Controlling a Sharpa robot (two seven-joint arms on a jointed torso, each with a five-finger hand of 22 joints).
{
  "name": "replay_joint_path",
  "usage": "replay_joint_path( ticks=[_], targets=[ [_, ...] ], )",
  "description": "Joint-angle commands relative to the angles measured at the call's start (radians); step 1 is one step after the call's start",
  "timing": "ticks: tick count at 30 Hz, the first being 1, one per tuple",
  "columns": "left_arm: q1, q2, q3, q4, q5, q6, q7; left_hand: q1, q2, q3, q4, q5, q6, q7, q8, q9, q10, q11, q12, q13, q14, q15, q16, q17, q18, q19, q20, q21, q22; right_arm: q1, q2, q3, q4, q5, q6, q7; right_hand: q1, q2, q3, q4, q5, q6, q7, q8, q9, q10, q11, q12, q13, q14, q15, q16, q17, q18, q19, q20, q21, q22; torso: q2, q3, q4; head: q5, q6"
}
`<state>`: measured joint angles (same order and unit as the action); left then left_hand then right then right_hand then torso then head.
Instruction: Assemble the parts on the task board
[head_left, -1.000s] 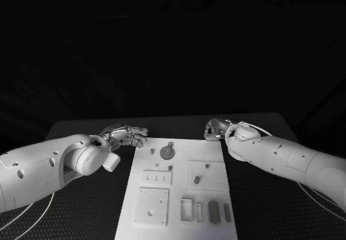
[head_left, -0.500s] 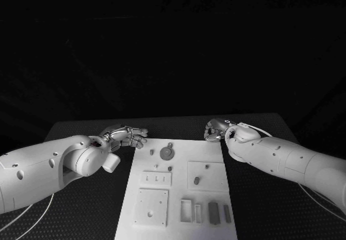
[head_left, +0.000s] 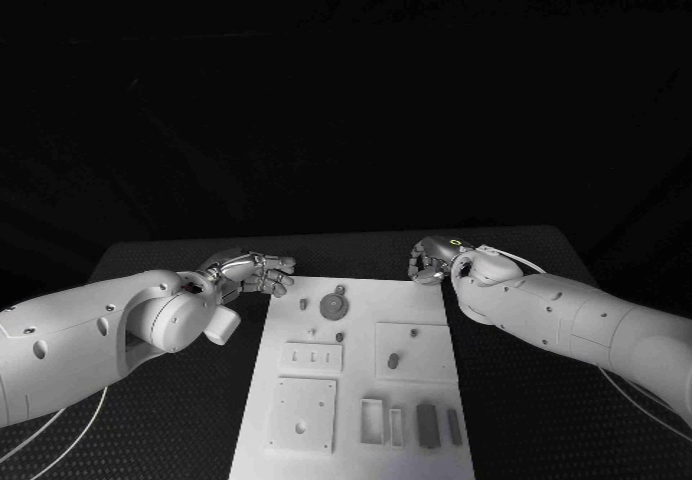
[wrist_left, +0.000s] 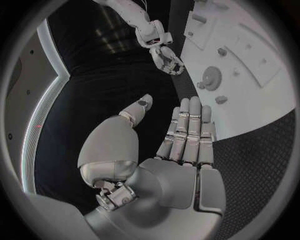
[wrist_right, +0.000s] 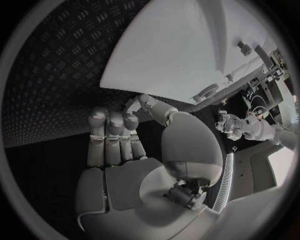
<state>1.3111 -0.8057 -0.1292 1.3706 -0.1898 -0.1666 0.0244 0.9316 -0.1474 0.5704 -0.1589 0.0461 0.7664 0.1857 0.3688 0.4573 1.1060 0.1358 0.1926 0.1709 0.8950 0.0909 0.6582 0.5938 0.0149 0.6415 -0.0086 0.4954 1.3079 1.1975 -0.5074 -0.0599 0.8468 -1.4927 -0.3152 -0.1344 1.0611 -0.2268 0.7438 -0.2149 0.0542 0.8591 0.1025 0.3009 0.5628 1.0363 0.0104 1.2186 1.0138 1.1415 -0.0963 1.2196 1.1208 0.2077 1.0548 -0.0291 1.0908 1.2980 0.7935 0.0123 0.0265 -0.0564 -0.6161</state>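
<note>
The white task board (head_left: 361, 385) lies in the middle of the black table, its far end between my two hands. A round gear-like part (head_left: 335, 305) sits near that far end, and a small part (head_left: 392, 358) stands in a square plate further down. Two dark bar parts (head_left: 427, 422) lie near the board's near right corner. My left hand (head_left: 257, 272) hovers just off the board's far left corner with its fingers (wrist_left: 187, 130) stretched out and nothing in them. My right hand (head_left: 430, 260) is off the far right corner, its palm (wrist_right: 125, 185) bare and fingers curled together.
The board carries several raised white plates with slots and holes (head_left: 306, 410). Bare black table mat (head_left: 173, 440) lies on both sides of the board. In the left wrist view the right hand (wrist_left: 165, 59) hangs beyond the board's (wrist_left: 250, 75) corner.
</note>
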Motion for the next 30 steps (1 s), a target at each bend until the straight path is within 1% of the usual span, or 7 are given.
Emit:
replay_joint_path(
  ticks=[1, 6, 8, 11, 14, 23, 30],
  targets=[
    [0.001, 0.001, 0.001, 0.002, -0.003, 0.004, 0.004, -0.007, 0.006, -0.005, 0.0, 0.003, 0.0, 0.007, 0.002, -0.002, -0.005, -0.004, 0.006, 0.001, 0.002, -0.004, 0.005, -0.001, -0.004, 0.003, -0.003, -0.004, 0.013, -0.004, -0.002, -0.004, 0.0, -0.013, 0.016, 0.014, 0.014, 0.001, 0.007, -0.002, -0.003, 0.106, 0.019, -0.005, 0.0, -0.126, 0.003, -0.004, 0.002, -0.006, 0.005, -0.007, -0.001, 0.054, -0.01, 0.001, -0.006, -0.001, 0.0, 0.0002, -0.0003, 0.0, 0.001],
    [0.001, 0.001, 0.001, 0.002, -0.003, 0.005, 0.004, -0.007, 0.006, -0.005, 0.0, 0.003, -0.001, 0.007, 0.002, -0.002, -0.005, -0.004, 0.006, 0.001, 0.002, -0.004, 0.006, -0.001, -0.004, 0.003, -0.003, -0.004, 0.013, -0.004, -0.003, -0.005, 0.0, -0.012, 0.024, 0.019, 0.031, 0.018, 0.017, -0.009, 0.002, 0.111, 0.02, -0.004, -0.003, -0.128, 0.004, -0.002, 0.003, -0.007, 0.007, -0.007, -0.001, 0.054, -0.013, 0.005, -0.007, 0.0, 0.0, 0.0, 0.0009, -0.001, 0.0],
    [0.001, 0.001, 0.001, 0.001, -0.003, 0.005, 0.004, -0.007, 0.006, -0.005, 0.0, 0.003, -0.001, 0.007, 0.002, -0.002, -0.005, -0.004, 0.006, 0.001, 0.002, -0.004, 0.006, -0.001, -0.004, 0.003, -0.003, -0.004, 0.013, -0.004, -0.004, -0.005, -0.001, -0.014, 0.024, 0.022, 0.047, 0.042, 0.031, -0.022, 0.009, 0.126, 0.016, 0.002, -0.004, -0.127, 0.002, 0.0, 0.003, -0.007, 0.005, -0.005, 0.0, 0.054, -0.014, 0.008, -0.006, 0.001, 0.0, -0.0001, 0.0009, -0.001, 0.0],
    [0.001, 0.001, 0.001, 0.002, -0.003, 0.006, 0.004, -0.007, 0.006, -0.005, 0.0, 0.003, -0.001, 0.007, 0.002, -0.002, -0.005, -0.004, 0.006, 0.001, 0.002, -0.004, 0.006, -0.001, -0.004, 0.003, -0.003, -0.004, 0.013, -0.004, -0.003, -0.006, -0.005, -0.026, 0.022, 0.028, 0.055, 0.07, 0.043, -0.033, 0.01, 0.148, 0.01, 0.013, -0.003, -0.123, -0.004, 0.003, 0.003, -0.006, 0.001, -0.003, 0.0, 0.054, -0.014, 0.011, -0.003, 0.004, 0.0, -0.0001, 0.0002, 0.0, 0.0],
    [0.001, 0.001, 0.001, 0.002, -0.003, 0.006, 0.004, -0.006, 0.006, -0.005, 0.0, 0.003, -0.001, 0.007, 0.002, -0.002, -0.005, -0.004, 0.006, 0.001, 0.002, -0.004, 0.006, -0.001, -0.004, 0.003, -0.003, -0.004, 0.013, -0.004, -0.001, -0.007, -0.01, -0.042, 0.012, 0.032, 0.051, 0.09, 0.05, -0.04, 0.008, 0.17, 0.003, 0.025, 0.0, -0.114, -0.01, 0.006, 0.002, 0.0, -0.005, 0.001, 0.001, 0.054, -0.011, 0.012, 0.001, 0.007, 0.0, 0.0, -0.0003, 0.0, 0.0],
    [0.001, 0.001, 0.001, 0.002, -0.003, 0.005, 0.004, -0.006, 0.007, -0.005, 0.0, 0.003, -0.001, 0.007, 0.002, -0.002, -0.005, -0.004, 0.006, 0.001, 0.002, -0.004, 0.006, -0.001, -0.004, 0.003, -0.003, -0.004, 0.013, -0.004, 0.005, -0.017, -0.02, -0.056, -0.019, 0.047, 0.046, 0.098, 0.049, -0.045, 0.004, 0.185, -0.003, 0.034, 0.002, -0.1, -0.016, 0.011, 0.002, 0.01, -0.01, 0.007, 0.002, 0.054, -0.002, 0.009, 0.008, 0.009, 0.0, -0.0005, 0.0011, -0.002, 0.0],
    [0.001, 0.002, 0.001, 0.002, -0.003, 0.006, 0.004, -0.006, 0.007, -0.005, 0.0, 0.003, -0.001, 0.007, 0.002, -0.002, -0.005, -0.004, 0.006, 0.001, 0.002, -0.004, 0.006, -0.001, -0.004, 0.003, -0.004, -0.004, 0.013, -0.004, 0.005, -0.018, -0.014, -0.048, -0.042, 0.064, 0.029, 0.094, 0.046, -0.04, 0.007, 0.197, -0.009, 0.041, 0.004, -0.085, -0.022, 0.014, 0.001, 0.022, -0.016, 0.012, 0.002, 0.054, 0.011, 0.005, 0.015, 0.01, 0.0, -0.0006, 0.0002, -0.001, 0.002]
  ],
)
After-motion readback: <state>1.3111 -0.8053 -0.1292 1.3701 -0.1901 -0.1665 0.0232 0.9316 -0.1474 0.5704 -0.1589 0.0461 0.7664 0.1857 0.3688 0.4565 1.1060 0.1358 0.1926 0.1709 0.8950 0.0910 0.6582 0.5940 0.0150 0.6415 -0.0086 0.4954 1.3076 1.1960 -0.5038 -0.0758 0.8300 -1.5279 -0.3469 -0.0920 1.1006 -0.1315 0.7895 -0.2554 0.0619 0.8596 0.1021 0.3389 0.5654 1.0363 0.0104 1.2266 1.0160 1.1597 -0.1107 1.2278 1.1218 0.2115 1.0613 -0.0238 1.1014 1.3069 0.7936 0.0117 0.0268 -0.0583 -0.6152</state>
